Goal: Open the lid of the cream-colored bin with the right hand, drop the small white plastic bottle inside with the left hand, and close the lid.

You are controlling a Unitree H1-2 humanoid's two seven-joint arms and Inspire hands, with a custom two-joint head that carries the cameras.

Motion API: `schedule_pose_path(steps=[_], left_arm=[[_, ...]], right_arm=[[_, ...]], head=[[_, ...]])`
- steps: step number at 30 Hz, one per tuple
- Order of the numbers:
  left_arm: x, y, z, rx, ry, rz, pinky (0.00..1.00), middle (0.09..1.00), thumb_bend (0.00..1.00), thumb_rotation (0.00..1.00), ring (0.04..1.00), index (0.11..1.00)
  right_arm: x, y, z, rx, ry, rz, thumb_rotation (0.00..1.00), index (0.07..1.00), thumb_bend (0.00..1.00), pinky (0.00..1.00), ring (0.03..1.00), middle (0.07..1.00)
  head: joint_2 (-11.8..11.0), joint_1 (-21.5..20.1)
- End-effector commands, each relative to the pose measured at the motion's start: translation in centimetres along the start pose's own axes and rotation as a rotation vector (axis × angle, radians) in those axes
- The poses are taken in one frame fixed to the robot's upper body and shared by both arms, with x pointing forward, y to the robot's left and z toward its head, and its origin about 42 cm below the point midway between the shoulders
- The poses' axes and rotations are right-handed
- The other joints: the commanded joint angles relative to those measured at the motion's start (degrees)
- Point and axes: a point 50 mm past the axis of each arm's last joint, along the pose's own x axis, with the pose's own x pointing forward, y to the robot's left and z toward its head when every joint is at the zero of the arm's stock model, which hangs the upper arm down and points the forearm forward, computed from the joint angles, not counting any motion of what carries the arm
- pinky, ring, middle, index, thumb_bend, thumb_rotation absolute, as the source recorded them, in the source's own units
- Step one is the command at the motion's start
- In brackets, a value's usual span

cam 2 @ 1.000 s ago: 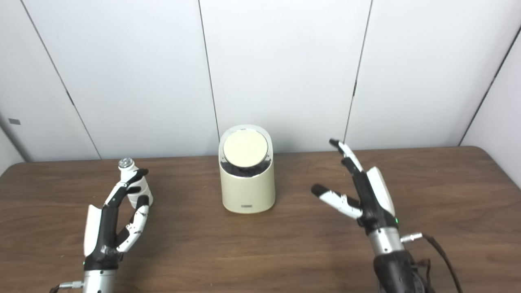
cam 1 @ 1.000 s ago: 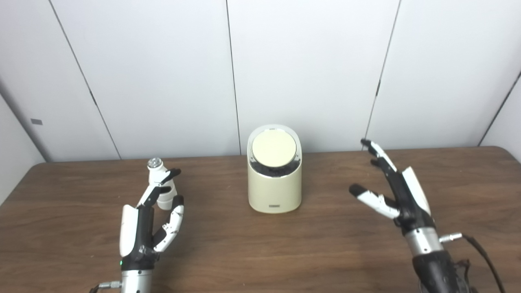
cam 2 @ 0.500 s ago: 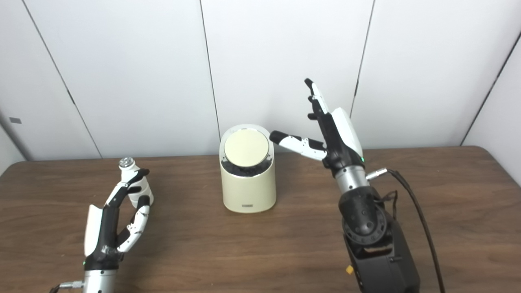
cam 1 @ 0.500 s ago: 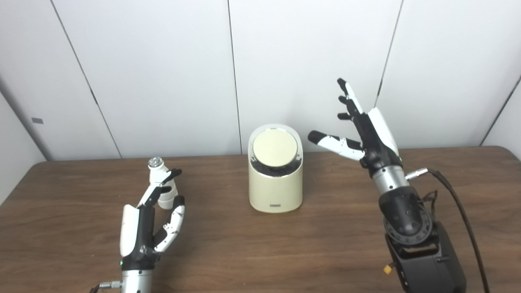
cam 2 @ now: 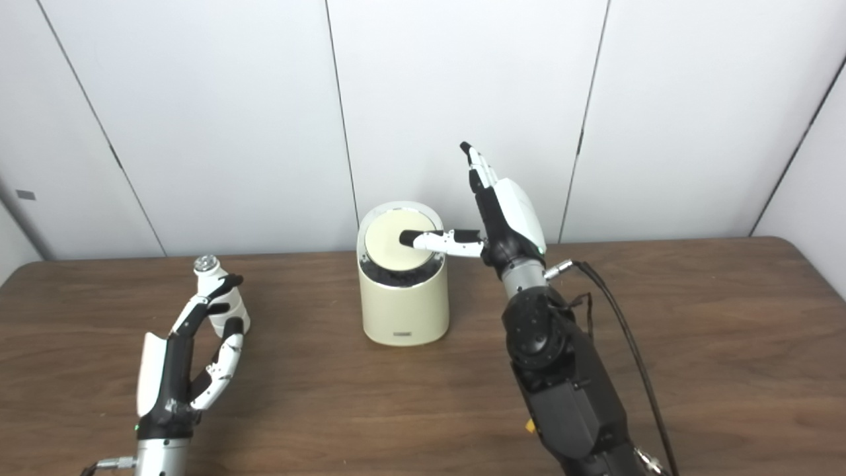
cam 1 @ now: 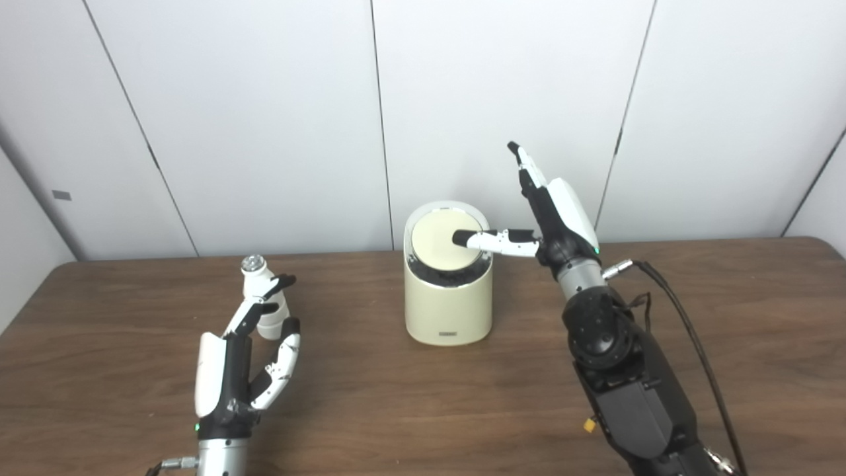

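Observation:
The cream-colored bin [cam 1: 448, 311] stands mid-table, its round slanted lid [cam 1: 439, 242] shut. My right hand [cam 1: 552, 215] is raised beside the bin's upper right, open, fingers pointing up. Its thumb hovers over the lid with the tip near the lid's middle. The small white plastic bottle [cam 1: 258, 297] with a silvery cap stands upright at the left. My left hand [cam 1: 241, 357] rests open just in front of the bottle, fingertips beside it, not holding it.
The brown wooden table [cam 1: 423, 410] runs to white wall panels [cam 1: 264, 119] close behind the bin. My right forearm [cam 1: 628, 390] and its black cable [cam 1: 694, 350] rise from the table's right half.
My right hand rose from low over the table's right side, swung left to the bin, and its thumb now hovers over the lid. The left hand and bottle stayed put.

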Motion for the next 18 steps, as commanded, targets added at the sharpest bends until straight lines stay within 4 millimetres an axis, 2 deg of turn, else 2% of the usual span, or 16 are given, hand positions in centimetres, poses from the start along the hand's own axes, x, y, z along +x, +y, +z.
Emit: schedule_pose_path(steps=[1,4,6,7,9,18], left_arm=[[-1.6,-0.8,-0.1,-0.018,0.035,-0.013,0.74,0.844,0.22,0.64,0.833,0.808],[-1.6,-0.9,0.0,-0.020,0.034,-0.011,0.74,0.845,0.21,0.64,0.834,0.809],[-1.6,-0.9,0.0,-0.017,0.031,-0.009,0.74,0.844,0.21,0.63,0.833,0.809],[-1.6,-0.9,0.0,-0.014,0.029,-0.009,0.74,0.843,0.21,0.64,0.831,0.808],[-1.6,-0.9,0.1,-0.012,0.027,-0.008,0.73,0.842,0.21,0.64,0.830,0.809],[-1.5,-0.9,0.3,-0.014,0.034,-0.008,0.74,0.847,0.22,0.66,0.832,0.814]], right_arm=[[1.8,-1.0,2.9,-0.032,-0.080,-0.053,0.49,1.000,1.00,0.95,1.000,1.000],[2.2,-0.5,2.9,-0.081,-0.071,-0.036,0.56,1.000,1.00,0.94,1.000,1.000],[2.5,-0.2,2.7,-0.109,-0.067,-0.031,0.57,1.000,1.00,0.94,1.000,1.000],[2.6,0.0,2.6,-0.119,-0.066,-0.030,0.49,1.000,1.00,0.95,1.000,1.000],[2.8,0.2,2.5,-0.134,-0.062,-0.028,0.43,1.000,1.00,0.97,1.000,1.000],[3.4,0.5,1.8,-0.188,-0.044,-0.025,0.29,1.000,1.00,1.00,1.000,1.000]], head=[[0.11,0.09],[0.17,0.18],[0.22,0.28],[0.25,0.32],[0.31,0.35],[0.54,0.34]])
